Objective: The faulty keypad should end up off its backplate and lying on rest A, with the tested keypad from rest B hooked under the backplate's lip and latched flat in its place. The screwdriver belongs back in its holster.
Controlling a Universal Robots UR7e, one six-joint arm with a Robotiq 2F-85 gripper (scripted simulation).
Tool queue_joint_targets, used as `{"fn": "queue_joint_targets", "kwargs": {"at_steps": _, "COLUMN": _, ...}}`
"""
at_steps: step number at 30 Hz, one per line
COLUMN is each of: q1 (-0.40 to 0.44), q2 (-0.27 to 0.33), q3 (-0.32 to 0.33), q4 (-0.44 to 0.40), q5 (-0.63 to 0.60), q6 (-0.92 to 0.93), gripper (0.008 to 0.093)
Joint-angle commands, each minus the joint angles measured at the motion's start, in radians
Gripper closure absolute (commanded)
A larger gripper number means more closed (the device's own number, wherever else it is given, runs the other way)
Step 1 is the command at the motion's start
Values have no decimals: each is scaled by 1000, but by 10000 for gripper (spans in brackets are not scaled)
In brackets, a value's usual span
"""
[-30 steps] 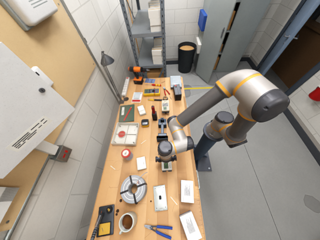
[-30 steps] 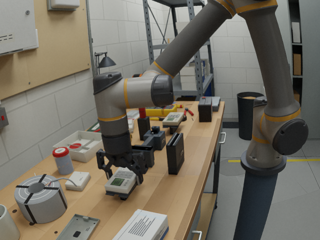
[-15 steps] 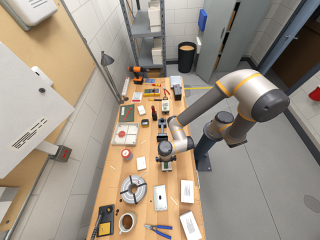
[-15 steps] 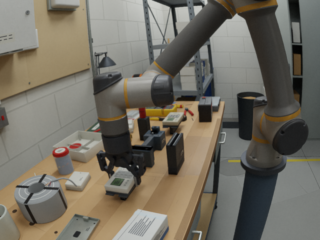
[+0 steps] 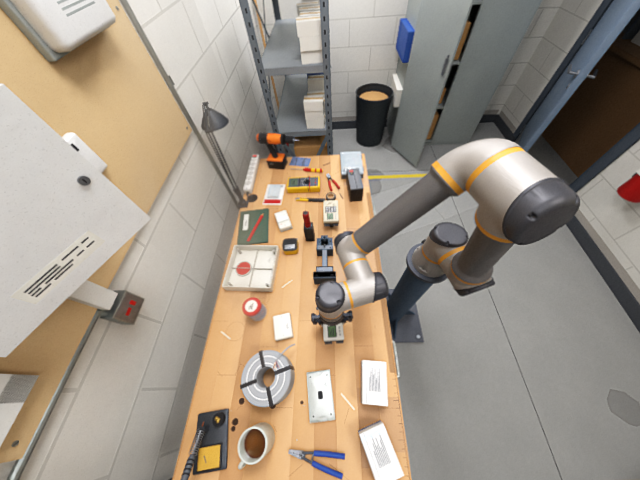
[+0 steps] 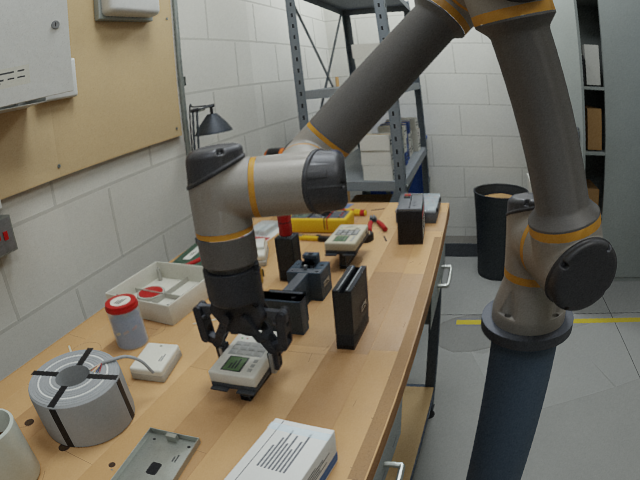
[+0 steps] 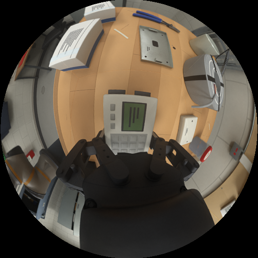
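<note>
A white keypad (image 6: 239, 364) (image 7: 130, 122) (image 5: 333, 331) with a green screen sits on a dark rest near the bench's front edge, and my gripper (image 6: 243, 338) (image 7: 128, 146) is closed on its sides from above. A second keypad (image 6: 347, 237) (image 5: 331, 211) lies on another rest farther along the bench. The red-handled screwdriver (image 6: 284, 226) (image 5: 308, 220) stands upright in its black holster. A dark fixture (image 6: 310, 279) (image 5: 323, 254) and a black slotted block (image 6: 351, 306) stand between the two keypads. A bare grey metal backplate (image 5: 320, 396) (image 7: 156, 46) (image 6: 155, 457) lies flat on the bench beyond the keypad I hold.
A white tray (image 5: 252, 266) with a red disc sits by the wall. A grey cable reel (image 5: 267, 378), a small white box (image 5: 283, 326), a red-lidded jar (image 5: 254, 308), booklets (image 5: 375, 382), blue pliers (image 5: 318, 460) and a mug (image 5: 255, 444) crowd the bench's near end.
</note>
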Motion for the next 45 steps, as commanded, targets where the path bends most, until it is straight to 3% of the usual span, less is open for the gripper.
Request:
{"fn": "queue_joint_targets", "kwargs": {"at_steps": 1, "q1": -1, "q2": 2, "q3": -1, "q4": -4, "q5": 0, "q6": 0, "gripper": 715}}
{"fn": "queue_joint_targets", "kwargs": {"at_steps": 12, "q1": -1, "q2": 3, "q3": -1, "q4": -5, "q5": -1, "q6": 0, "gripper": 934}}
{"fn": "queue_joint_targets", "kwargs": {"at_steps": 20, "q1": -1, "q2": -9, "q3": -6, "q4": 11, "q5": 0, "q6": 0, "gripper": 934}}
{"fn": "queue_joint_targets", "kwargs": {"at_steps": 36, "q1": 0, "q2": -89, "q3": -59, "q4": 144, "q5": 0, "q6": 0, "gripper": 934}}
{"fn": "queue_joint_targets", "kwargs": {"at_steps": 45, "q1": 0, "q2": -103, "q3": -70, "q4": 170, "q5": 0, "q6": 0, "gripper": 934}}
